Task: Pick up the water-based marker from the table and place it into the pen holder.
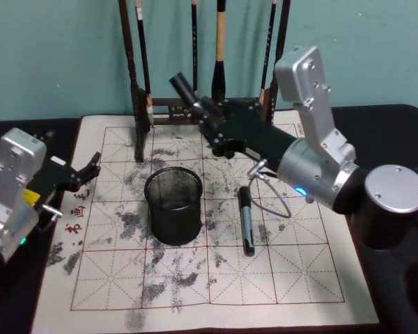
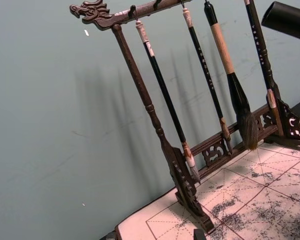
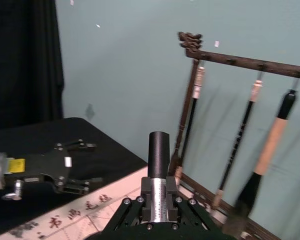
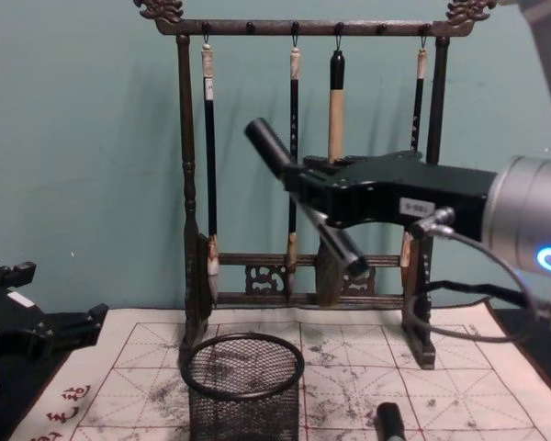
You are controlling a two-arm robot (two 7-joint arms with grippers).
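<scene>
Right gripper [image 1: 210, 118] clamps a tilted marker [image 1: 183, 88] above the mat [image 1: 292, 278].
Pen holder [image 1: 173, 226] stands nearer; second marker [image 1: 246, 221] lies to its right; left gripper [image 1: 90, 168] gapes wide at the left.

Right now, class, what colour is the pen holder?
The pen holder is black wire mesh; head view shows it best.

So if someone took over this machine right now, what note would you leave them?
Right end effector: shut on a marker, held high and tilted in front of the brush rack, above and behind the holder.
Left end effector: open, idle at the left edge of the mat.
Done: marker picked up.
Left: bring it over the holder and drop it in.
Note: a second marker lies on the mat, right of the holder.
</scene>
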